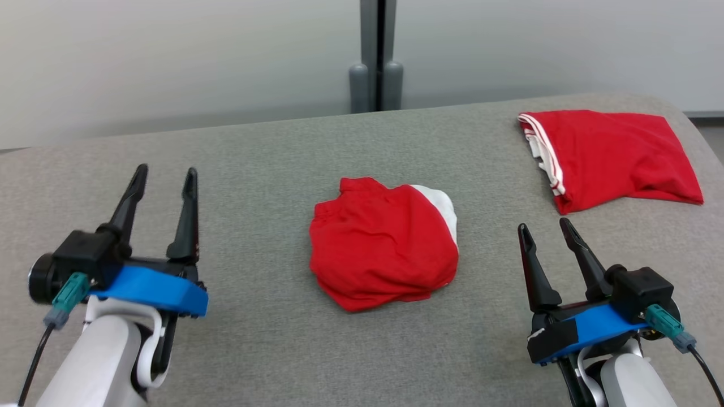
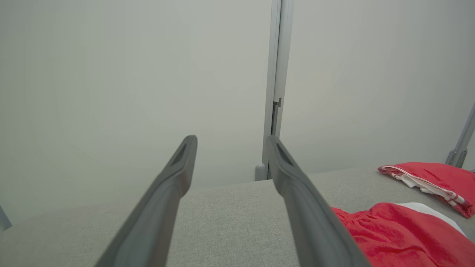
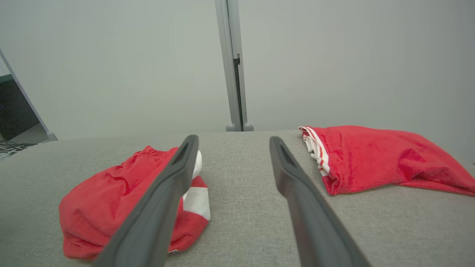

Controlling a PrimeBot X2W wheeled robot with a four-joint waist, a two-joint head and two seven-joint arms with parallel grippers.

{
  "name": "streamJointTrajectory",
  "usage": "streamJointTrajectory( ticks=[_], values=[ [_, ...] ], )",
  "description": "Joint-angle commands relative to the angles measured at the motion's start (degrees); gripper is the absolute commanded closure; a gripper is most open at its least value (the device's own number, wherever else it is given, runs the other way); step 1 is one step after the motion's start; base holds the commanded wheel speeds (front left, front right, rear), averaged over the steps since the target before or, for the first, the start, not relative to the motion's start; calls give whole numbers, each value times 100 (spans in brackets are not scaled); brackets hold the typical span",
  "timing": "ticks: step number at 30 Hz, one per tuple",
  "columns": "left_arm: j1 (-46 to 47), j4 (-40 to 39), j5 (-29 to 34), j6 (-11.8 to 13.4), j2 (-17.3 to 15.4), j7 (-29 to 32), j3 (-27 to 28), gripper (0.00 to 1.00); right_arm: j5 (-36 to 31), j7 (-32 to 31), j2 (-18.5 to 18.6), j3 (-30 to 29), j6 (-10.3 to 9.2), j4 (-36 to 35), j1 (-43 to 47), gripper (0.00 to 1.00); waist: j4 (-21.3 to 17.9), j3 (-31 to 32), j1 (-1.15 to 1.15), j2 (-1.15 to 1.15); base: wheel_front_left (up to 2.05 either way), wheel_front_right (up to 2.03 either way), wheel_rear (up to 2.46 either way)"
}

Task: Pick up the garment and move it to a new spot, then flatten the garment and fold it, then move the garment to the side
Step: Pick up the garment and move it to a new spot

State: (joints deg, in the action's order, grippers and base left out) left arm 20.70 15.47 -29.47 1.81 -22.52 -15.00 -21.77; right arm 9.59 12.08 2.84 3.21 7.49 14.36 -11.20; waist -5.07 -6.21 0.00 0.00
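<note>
Left gripper (image 1: 166,169) is at the near left over the grey table (image 1: 271,169), fingers spread wide with nothing between them. The garment (image 1: 384,246) (red, bunched up, a bit of white poking out on its far right side) lies mid-table, off to that gripper's right and clear of it. Right gripper (image 1: 544,225) is at the near right, fingers apart and empty too, with the garment to its left, not touching. Far right lies a folded cloth (image 1: 611,155), red with white stripes.
</note>
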Motion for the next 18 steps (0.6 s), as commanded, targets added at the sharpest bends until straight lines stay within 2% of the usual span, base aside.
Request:
streamJointTrajectory(
  ticks=[1, 9, 18],
  values=[
    [-91, -52, 60, 27, -4, -23, 68, 0, -21, -22, 10, -20, 1, 1, 63, 0, 38, 6, 0, 0, 0, 0, 0],
    [-990, -292, 394, 41, 148, -23, 731, 0, -78, -103, 10, -121, 1, -11, 171, 0, 372, 208, 0, 0, 0, 0, 0],
    [-1711, -415, 608, -10, 440, -23, 1255, 0, -128, -223, 11, -239, 1, -56, 368, 0, 553, 374, 0, 0, 0, 0, 0]
  ],
)
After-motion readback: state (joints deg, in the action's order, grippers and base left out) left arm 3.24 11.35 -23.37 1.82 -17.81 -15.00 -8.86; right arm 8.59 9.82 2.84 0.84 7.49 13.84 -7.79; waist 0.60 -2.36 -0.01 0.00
